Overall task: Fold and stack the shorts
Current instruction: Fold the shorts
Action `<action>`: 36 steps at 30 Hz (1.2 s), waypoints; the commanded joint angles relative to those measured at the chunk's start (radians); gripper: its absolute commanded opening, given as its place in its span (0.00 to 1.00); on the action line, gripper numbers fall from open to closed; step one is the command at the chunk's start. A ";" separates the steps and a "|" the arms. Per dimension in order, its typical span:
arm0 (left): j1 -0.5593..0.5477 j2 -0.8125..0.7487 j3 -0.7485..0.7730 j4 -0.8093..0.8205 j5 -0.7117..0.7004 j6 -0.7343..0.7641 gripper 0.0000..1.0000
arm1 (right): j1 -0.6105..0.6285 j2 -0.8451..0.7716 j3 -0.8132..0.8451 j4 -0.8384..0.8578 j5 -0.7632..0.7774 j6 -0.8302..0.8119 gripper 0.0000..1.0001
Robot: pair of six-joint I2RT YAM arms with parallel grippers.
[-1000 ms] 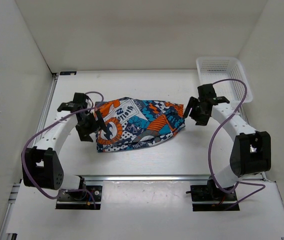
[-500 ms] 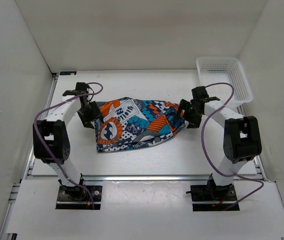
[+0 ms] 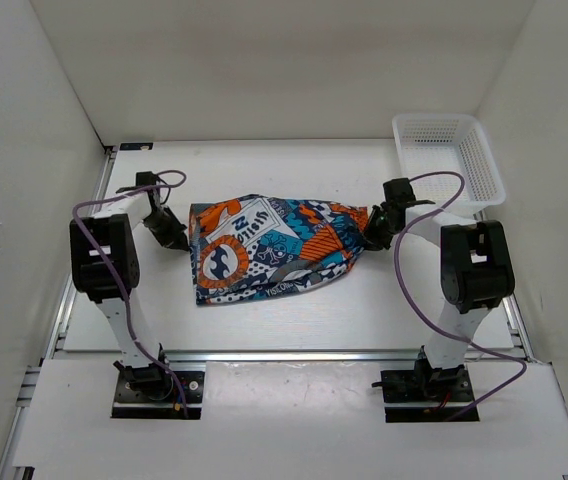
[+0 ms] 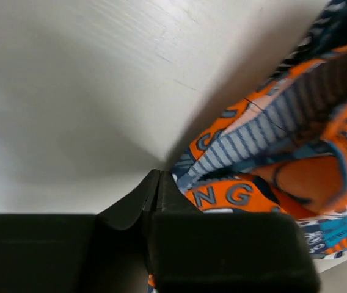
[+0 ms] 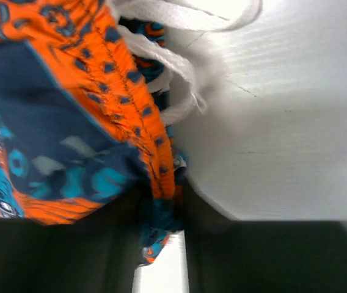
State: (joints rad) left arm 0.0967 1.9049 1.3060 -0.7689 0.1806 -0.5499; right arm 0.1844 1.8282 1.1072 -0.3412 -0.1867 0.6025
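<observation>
The shorts [image 3: 274, 250], printed in teal, orange, navy and white, lie bunched lengthwise in the middle of the table. My left gripper [image 3: 176, 240] is low at their left end. In the left wrist view its jaws [image 4: 158, 183] are pressed together, the orange lettered fabric [image 4: 271, 152] lies against the right finger, and a sliver of cloth shows between the fingers lower down. My right gripper [image 3: 372, 238] is at the right end. In the right wrist view it [image 5: 161, 207] is shut on the gathered orange waistband [image 5: 131, 91], beside the white drawstring [image 5: 173, 67].
A white mesh basket [image 3: 484, 165] stands at the back right corner, just behind the right arm. White walls enclose the table on the left, back and right. A metal rail runs along the near edge [image 3: 284, 355].
Both arms have come down to the two ends of the shorts. Both grippers were open and have closed, the right one on the fabric. The shorts have barely shifted.
</observation>
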 commanded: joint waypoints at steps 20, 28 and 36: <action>-0.233 -0.027 -0.119 0.068 0.033 -0.071 0.10 | 0.118 -0.285 0.255 -0.338 0.401 -0.211 0.00; -0.244 0.014 -0.088 0.068 0.042 -0.050 0.10 | 0.464 -0.128 0.508 -0.433 0.547 -0.129 0.00; -0.244 0.034 -0.079 0.068 0.051 -0.041 0.10 | 0.711 0.120 0.815 -0.512 0.595 -0.087 0.00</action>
State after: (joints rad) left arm -0.1398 1.9118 1.2205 -0.7212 0.2497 -0.6090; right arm 0.8444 1.9095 1.8446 -0.7906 0.3683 0.4904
